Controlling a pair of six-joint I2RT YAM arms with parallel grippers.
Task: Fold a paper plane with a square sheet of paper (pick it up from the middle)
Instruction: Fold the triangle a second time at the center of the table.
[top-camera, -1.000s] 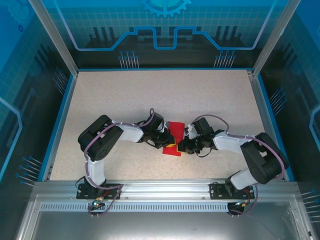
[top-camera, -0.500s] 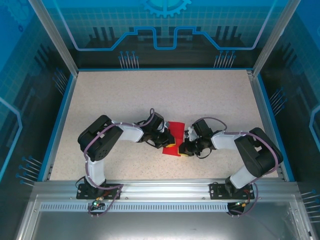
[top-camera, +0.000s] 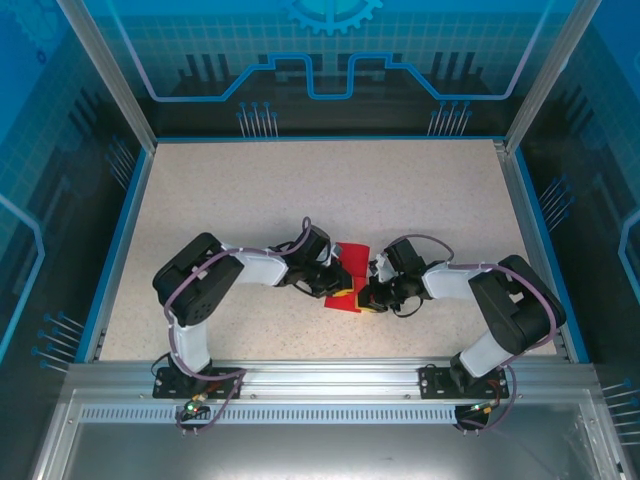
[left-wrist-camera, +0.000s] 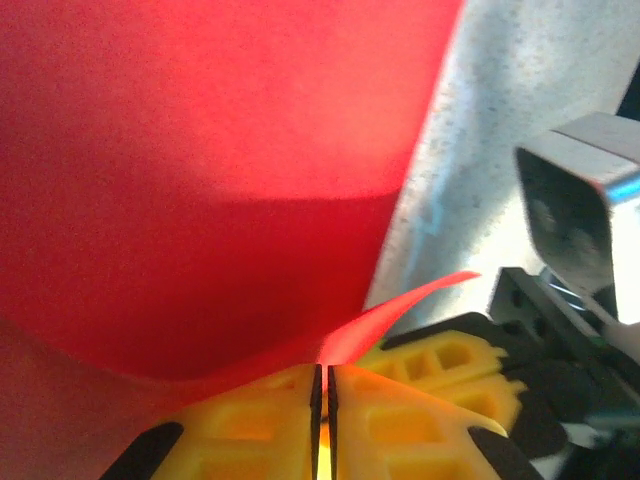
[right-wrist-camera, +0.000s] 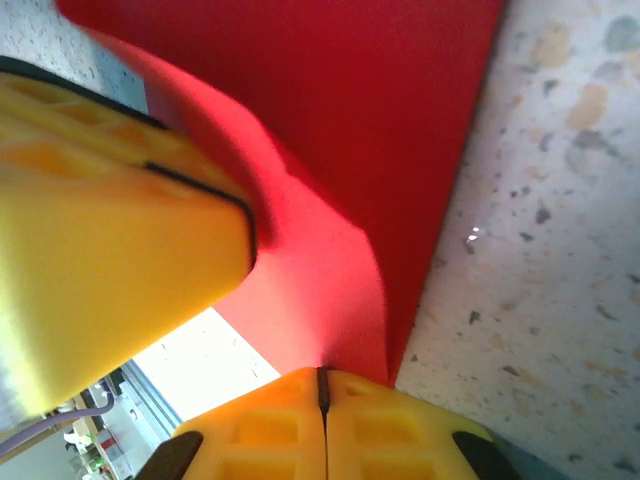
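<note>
Little has changed on the left arm (top-camera: 215, 275); the right arm (top-camera: 505, 300) has drawn its elbow inward. Left gripper (left-wrist-camera: 322, 372), jaws all but closed, holds nothing, the square sheet of paper (left-wrist-camera: 200, 150) spreading ahead of its tips; right gripper (right-wrist-camera: 322, 375) clamps the same sheet. Recommended: lift the right evenly, lest the thin paper tear.
</note>
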